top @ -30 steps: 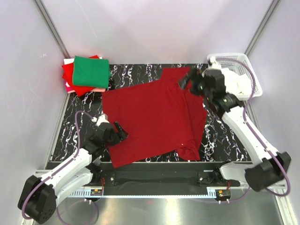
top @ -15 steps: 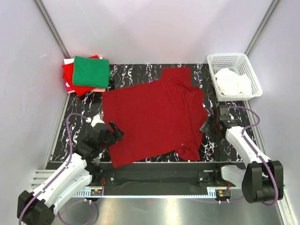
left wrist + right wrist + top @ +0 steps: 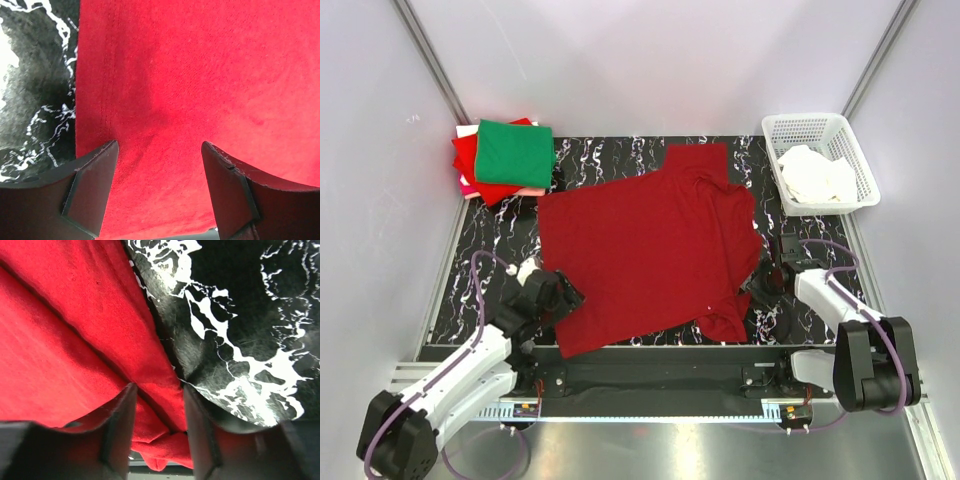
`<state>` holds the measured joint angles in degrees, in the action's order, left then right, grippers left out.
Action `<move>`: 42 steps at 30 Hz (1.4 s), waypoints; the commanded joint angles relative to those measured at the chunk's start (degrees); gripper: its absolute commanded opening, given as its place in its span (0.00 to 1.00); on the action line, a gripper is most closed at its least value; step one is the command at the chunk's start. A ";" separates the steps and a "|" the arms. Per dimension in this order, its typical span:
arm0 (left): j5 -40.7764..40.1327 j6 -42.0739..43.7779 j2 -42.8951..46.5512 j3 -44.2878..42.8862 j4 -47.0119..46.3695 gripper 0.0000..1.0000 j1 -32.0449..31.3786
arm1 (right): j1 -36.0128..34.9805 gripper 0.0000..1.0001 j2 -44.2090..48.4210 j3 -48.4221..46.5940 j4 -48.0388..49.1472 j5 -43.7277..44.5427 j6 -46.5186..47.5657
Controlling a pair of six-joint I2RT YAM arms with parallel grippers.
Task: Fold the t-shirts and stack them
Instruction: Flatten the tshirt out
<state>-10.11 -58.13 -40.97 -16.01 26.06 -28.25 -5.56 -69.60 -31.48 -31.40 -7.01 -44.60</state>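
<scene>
A dark crimson t-shirt (image 3: 645, 250) lies spread flat on the black marbled mat (image 3: 500, 235). My left gripper (image 3: 565, 298) sits low over its near left corner. In the left wrist view it (image 3: 159, 145) is open, with red cloth (image 3: 200, 75) beneath and the side hem just left of it. My right gripper (image 3: 761, 282) is at the shirt's right edge. Its jaws (image 3: 159, 387) stand half narrowed astride a bunched fold of the shirt (image 3: 155, 365), with a gap still showing. Folded t-shirts are stacked at the far left corner, with green (image 3: 515, 150) on bright red (image 3: 468, 160) over pale pink (image 3: 528, 191).
A white lattice basket (image 3: 820, 125) holding white cloth (image 3: 815, 175) stands at the far right corner. Grey walls close in on both sides. A metal rail (image 3: 650, 380) runs along the near edge between the arm bases.
My right arm swung from the shirt's far collar area down to its right edge and its jaws narrowed. My left gripper crept slightly onto the near left corner.
</scene>
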 commanded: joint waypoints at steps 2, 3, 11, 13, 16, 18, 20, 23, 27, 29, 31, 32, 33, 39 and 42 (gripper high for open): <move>0.17 -1.72 -4.11 0.80 -2.59 0.75 -0.23 | 0.20 0.44 -1.85 1.60 4.49 -1.69 -1.37; 0.44 -1.72 -5.86 0.98 -3.12 0.75 -0.23 | 0.20 0.34 -2.55 1.78 5.20 -2.13 -1.19; 0.54 1.35 -15.09 -2.87 -5.86 0.43 0.21 | 0.81 0.00 -2.03 -2.16 2.41 2.50 0.56; -1.31 3.09 -16.16 -5.69 -0.61 0.47 1.26 | 2.13 0.00 0.24 -3.84 -0.66 4.54 0.83; -0.89 7.84 -14.85 -9.12 2.93 0.49 8.61 | 7.30 0.00 1.66 -7.18 -3.40 6.74 2.41; -0.09 10.48 -13.44 -10.62 4.34 0.50 12.59 | 11.00 0.00 1.40 -9.29 -4.37 6.74 3.90; 2.18 13.04 -12.73 -10.54 4.35 0.50 16.54 | 12.93 0.00 0.35 -10.17 -4.64 6.74 4.69; 3.43 13.39 -14.13 -10.97 3.55 0.50 17.35 | 13.47 0.00 -1.41 -9.74 -4.55 8.31 5.49; 2.99 13.40 -14.67 -11.15 4.08 0.49 19.54 | 15.39 0.00 -0.80 -9.65 -4.99 9.81 4.00; 3.87 13.22 -13.26 -10.97 4.08 0.50 21.30 | 16.81 0.03 -0.27 -9.47 -4.47 9.30 4.25; 5.09 13.04 -10.81 -11.24 4.87 0.55 21.22 | 17.78 0.47 -1.58 -9.65 -3.41 5.54 6.10; 6.14 12.95 -9.84 -11.24 4.79 0.59 20.96 | 17.78 0.60 -2.20 -10.52 -3.93 4.12 6.97; 7.02 12.69 -8.09 -11.15 4.79 0.62 20.61 | 17.78 0.69 -2.73 -10.61 -4.63 2.71 7.24; 4.14 3.58 -1.50 -11.85 10.57 0.76 7.35 | 16.47 1.00 6.57 -2.28 -3.75 -5.47 3.39; 1.68 -0.31 0.62 -10.89 12.51 0.76 0.40 | 14.53 1.00 10.71 0.54 -6.21 -6.00 2.15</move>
<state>-5.96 -52.80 -42.19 -25.26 35.53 -23.79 10.55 -62.02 -32.77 -35.70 -9.56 -40.42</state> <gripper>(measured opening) 0.759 0.993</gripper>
